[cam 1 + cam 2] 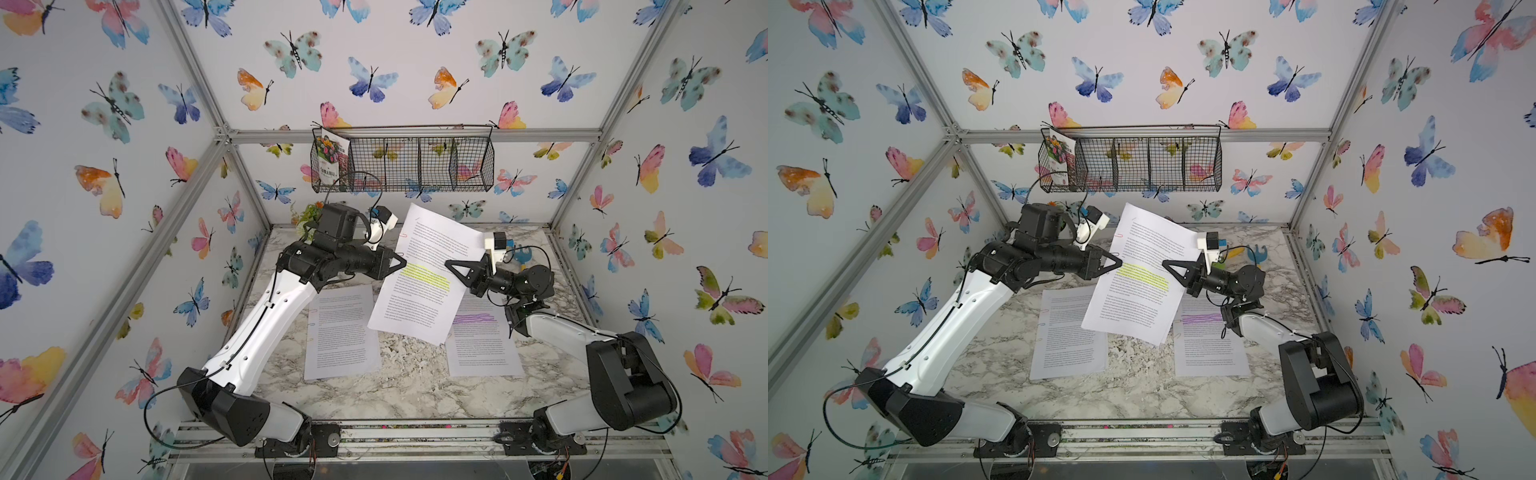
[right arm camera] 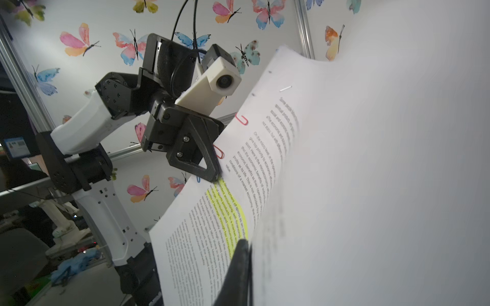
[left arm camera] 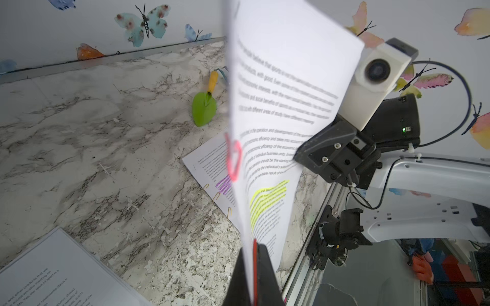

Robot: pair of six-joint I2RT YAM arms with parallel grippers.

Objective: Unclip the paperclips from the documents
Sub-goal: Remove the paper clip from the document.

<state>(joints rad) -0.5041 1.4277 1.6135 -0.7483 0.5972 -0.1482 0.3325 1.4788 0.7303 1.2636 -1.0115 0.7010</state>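
Right wrist view: the left gripper (image 2: 216,177) is pinched shut on one edge of the yellow-marked document (image 2: 206,238). A red paperclip (image 2: 219,152) and a blue paperclip (image 2: 198,179) sit just beside its tip, one on either side, and a second red paperclip (image 2: 241,119) sits farther along that edge. The right gripper (image 2: 244,249) is clamped tight on the opposite edge, so the sheets hang in the air between the two. In both top views the plain document (image 1: 338,332) lies flat on the table (image 1: 411,390) on the left gripper's side, and the purple-marked document (image 1: 482,345) lies on the right gripper's side.
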